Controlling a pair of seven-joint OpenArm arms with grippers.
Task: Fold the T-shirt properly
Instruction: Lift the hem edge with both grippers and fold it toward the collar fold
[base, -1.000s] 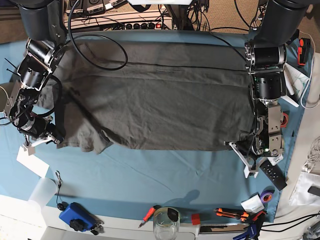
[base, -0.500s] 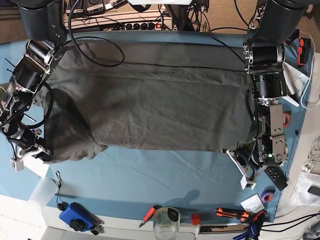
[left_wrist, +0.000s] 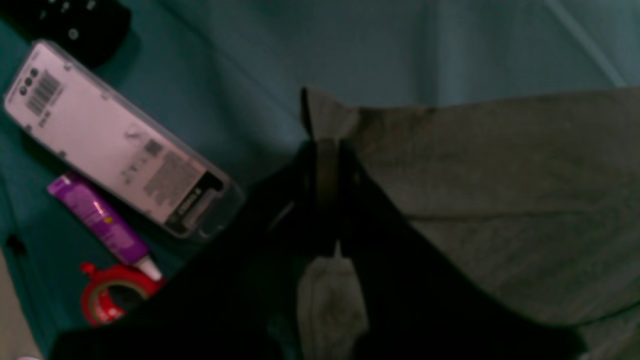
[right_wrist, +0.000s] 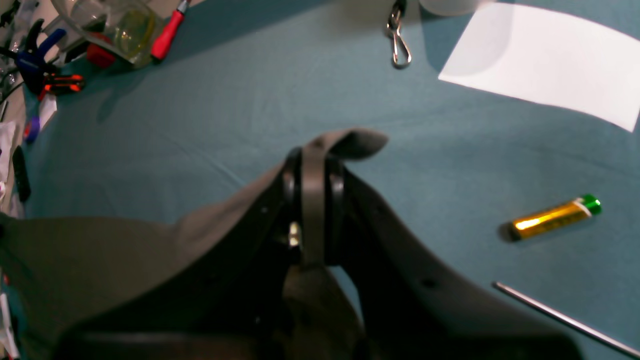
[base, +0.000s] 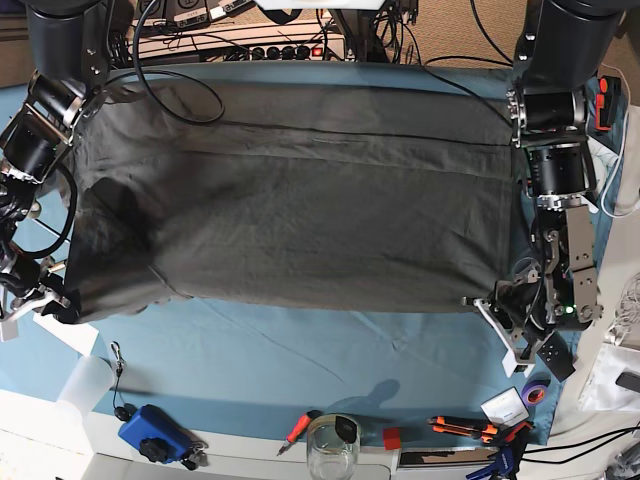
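The dark charcoal T-shirt (base: 300, 210) is spread wide over the teal table cloth (base: 300, 350), its near edge held up by both grippers. My left gripper (base: 492, 300), on the base view's right, is shut on the shirt's near right corner. The left wrist view shows that corner pinched between the jaws of the left gripper (left_wrist: 327, 145), with grey T-shirt fabric (left_wrist: 500, 175) stretching off to the right. My right gripper (base: 58, 303), on the base view's left, is shut on the near left corner. In the right wrist view a fold of the T-shirt (right_wrist: 100, 260) curls over the tips of the right gripper (right_wrist: 312, 152).
Near the left gripper lie a white packet (left_wrist: 115, 145), a purple tube (left_wrist: 100, 220), a red tape roll (left_wrist: 107, 300) and a black remote (left_wrist: 75, 20). Near the right gripper lie a white paper (right_wrist: 545, 60), a gold battery (right_wrist: 550, 217) and a thin rod (right_wrist: 565, 320). Tools and a glass jar (base: 332, 445) line the front edge.
Both grippers have moved outward with the shirt's near corners held. The bunched left side has been stretched out more but still has folds, and the near hem is still wavy at the left.
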